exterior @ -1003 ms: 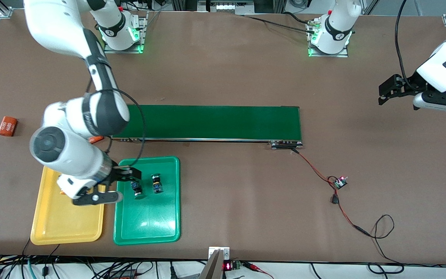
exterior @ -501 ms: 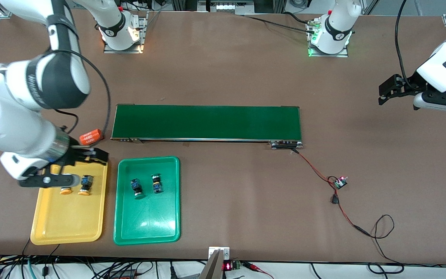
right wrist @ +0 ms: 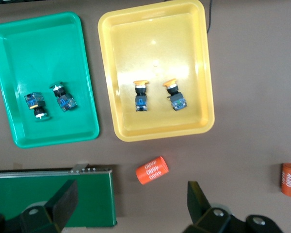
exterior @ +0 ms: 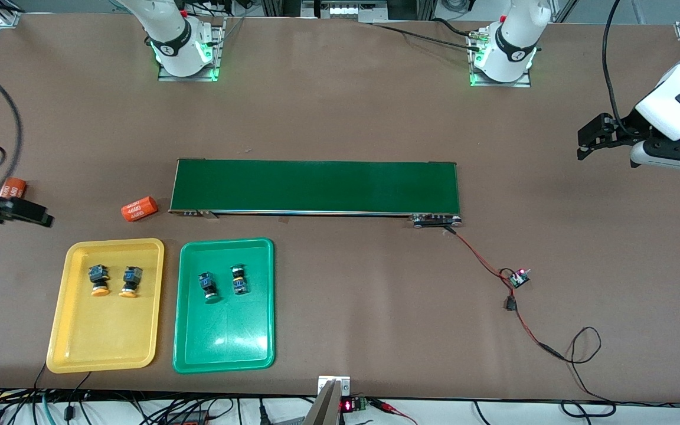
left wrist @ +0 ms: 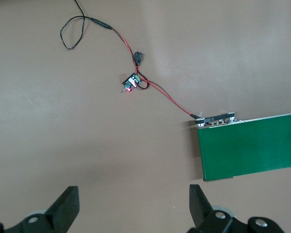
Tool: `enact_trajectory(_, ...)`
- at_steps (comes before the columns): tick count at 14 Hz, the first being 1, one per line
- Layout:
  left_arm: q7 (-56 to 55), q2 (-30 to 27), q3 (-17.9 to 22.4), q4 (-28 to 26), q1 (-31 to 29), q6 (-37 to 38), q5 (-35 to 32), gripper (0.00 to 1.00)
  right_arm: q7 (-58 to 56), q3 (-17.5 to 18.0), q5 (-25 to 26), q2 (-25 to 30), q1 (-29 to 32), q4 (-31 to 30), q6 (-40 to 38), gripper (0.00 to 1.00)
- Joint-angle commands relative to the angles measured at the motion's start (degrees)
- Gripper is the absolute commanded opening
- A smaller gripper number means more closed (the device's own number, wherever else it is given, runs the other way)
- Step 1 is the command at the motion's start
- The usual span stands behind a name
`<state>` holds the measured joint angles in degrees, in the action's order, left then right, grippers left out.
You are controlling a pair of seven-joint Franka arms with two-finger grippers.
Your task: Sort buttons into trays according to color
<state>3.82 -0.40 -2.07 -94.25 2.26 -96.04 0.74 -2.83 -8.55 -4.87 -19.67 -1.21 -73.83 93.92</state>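
Both pincers, right pincer (right wrist: 128,204) and left pincer (left wrist: 133,206), are held apart, empty; the yellow-capped buttons (exterior: 113,280) lie in the yellow tray (exterior: 104,345), well apart from the right pincer.

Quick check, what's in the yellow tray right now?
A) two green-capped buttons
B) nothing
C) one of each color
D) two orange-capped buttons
D: the yellow tray holds two orange-capped buttons lying side by side; both green-capped buttons lie in the green tray.
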Motion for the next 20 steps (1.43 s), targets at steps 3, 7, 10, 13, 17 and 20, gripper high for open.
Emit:
enact_trajectory(3,1.28,0.22,0.23,1.08,-0.06,1.03,1.02,1.0,0.81,4.41,4.25,12.36,0.25,-9.49,-4.97,1.0)
enact_trajectory(7,1.28,0.22,0.23,1.08,-0.15,1.03,1.02,1.0,1.07,4.24,4.25,15.36,0.42,-12.56,-4.45,1.0)
enact_trajectory(10,1.28,0.22,0.23,1.08,-0.06,1.12,1.2,1.0,0.63,4.06,4.25,17.03,0.6,-15.19,-4.54,1.0)
enact_trajectory(13,1.19,0.22,0.23,1.08,-0.06,1.12,1.2,1.0,0.63,4.06,4.34,18.96,0.42,-17.65,-4.01,1.0)
enact_trajectory(17,1.01,0.22,0.23,1.08,-0.06,1.03,1.37,1.0,0.37,4.24,4.25,19.85,0.42,-18.01,-3.92,1.0)
enact_trajectory(20,0.84,0.22,0.23,1.17,0.03,1.03,1.55,1.0,0.28,4.24,4.25,19.76,0.51,-17.84,-4.01,1.0)
